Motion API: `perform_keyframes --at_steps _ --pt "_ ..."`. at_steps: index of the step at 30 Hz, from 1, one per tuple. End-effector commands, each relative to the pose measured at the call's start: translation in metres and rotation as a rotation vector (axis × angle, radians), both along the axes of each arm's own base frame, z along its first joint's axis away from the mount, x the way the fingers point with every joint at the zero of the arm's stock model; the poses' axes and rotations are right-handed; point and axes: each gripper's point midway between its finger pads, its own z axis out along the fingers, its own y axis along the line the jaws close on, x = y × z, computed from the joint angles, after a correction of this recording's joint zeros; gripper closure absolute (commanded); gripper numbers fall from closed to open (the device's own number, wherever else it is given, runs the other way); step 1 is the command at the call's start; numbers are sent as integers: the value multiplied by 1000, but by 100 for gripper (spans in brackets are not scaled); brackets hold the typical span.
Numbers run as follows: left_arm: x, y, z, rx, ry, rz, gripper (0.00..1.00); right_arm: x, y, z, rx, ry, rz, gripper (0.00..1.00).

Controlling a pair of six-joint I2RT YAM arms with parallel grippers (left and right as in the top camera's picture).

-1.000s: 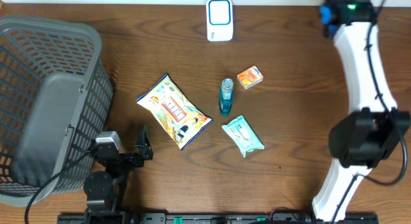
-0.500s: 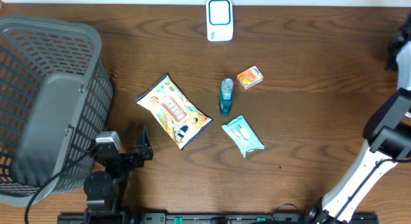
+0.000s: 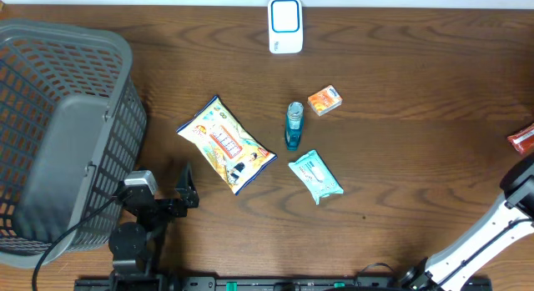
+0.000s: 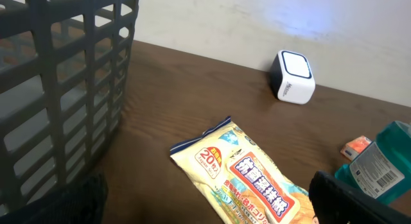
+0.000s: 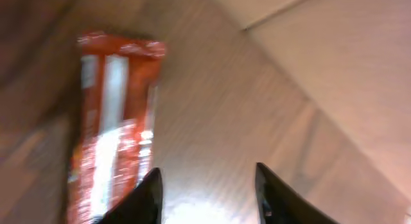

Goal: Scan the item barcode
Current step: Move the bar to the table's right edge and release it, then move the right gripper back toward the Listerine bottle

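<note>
The white and blue scanner stands at the table's back edge, also seen in the left wrist view as the scanner. A red packet lies at the far right edge. In the right wrist view this red packet lies just left of my right gripper, whose jaws are open with only bare wood between them. My left gripper is open low over the table, facing the yellow snack bag, which it does not touch.
A grey basket fills the left side. Mid-table lie the yellow snack bag, a teal bottle, an orange box and a teal wipes packet. The right arm leans in at the right edge.
The right arm has swung from the back right corner out to the right edge. Its jaws have parted, and the red packet now lies on the table there. The left arm is still.
</note>
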Motion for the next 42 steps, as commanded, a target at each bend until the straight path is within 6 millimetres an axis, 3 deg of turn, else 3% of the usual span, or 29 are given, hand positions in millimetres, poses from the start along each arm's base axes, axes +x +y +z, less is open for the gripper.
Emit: perform_keyframes --at_steps 1,4,6,7,12,15,18,25,30,33,35,37,38,40,42 --pt "-1 0 -10 -9 29 3 0 48 39 34 137 -241 133 56" --pt "-1 0 -10 -9 29 3 0 69 65 74 176 -364 219 39" --pt "-1 0 -10 -9 29 3 0 87 102 129 226 -533 272 18" --pt "-1 0 -10 -9 29 3 0 91 117 145 255 -586 289 11" --pt "-1 0 -10 -9 29 3 0 111 204 210 426 -768 460 1" --pt "-1 0 -10 -9 29 3 0 114 254 224 512 -778 516 1" --pt "-1 0 -10 -9 29 3 0 113 311 222 598 -721 561 1" --pt "-1 0 -10 -9 29 3 0 84 445 182 805 -447 542 1" --pt "-1 0 -10 -9 29 3 0 62 521 176 936 -367 440 1" --pt "-1 0 -10 -9 29 3 0 54 561 179 989 -347 488 1" --pt "-1 0 -10 -9 29 3 0 50 582 180 988 -333 553 1" --pt "-1 0 -10 -9 29 3 0 41 597 175 947 -310 542 10" --pt "-1 0 -10 -9 29 3 0 36 601 171 939 -292 479 10" --pt "-1 0 -10 -9 29 3 0 8 607 156 905 -229 182 1" --pt "-1 0 -10 -9 29 3 0 -4 612 149 874 -218 24 1"
